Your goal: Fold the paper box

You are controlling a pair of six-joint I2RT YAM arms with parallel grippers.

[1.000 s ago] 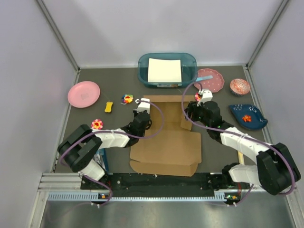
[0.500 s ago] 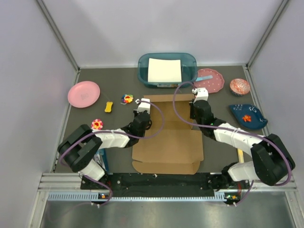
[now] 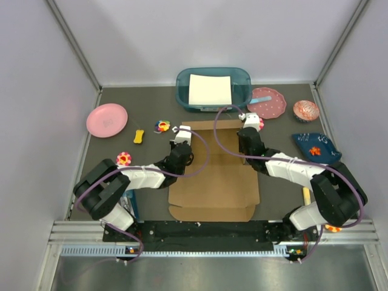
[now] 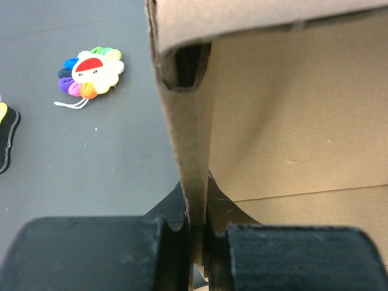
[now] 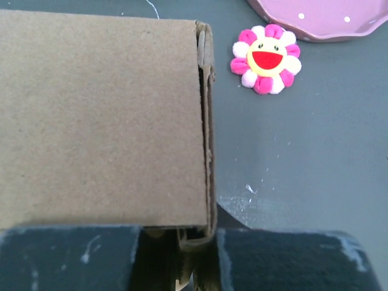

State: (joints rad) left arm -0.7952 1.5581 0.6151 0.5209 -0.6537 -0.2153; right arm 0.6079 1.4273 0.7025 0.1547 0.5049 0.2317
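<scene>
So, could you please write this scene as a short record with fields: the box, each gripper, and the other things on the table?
box: brown cardboard, partly folded with its lid open in the middle of the table
left gripper: shut on the box's left side flap
right gripper: shut on the box's right side flap
behind the box: teal bin holding a white sheet
left side: pink plate, rainbow flower toy
right side: pink flower toy, dotted plate, blue dish
</scene>
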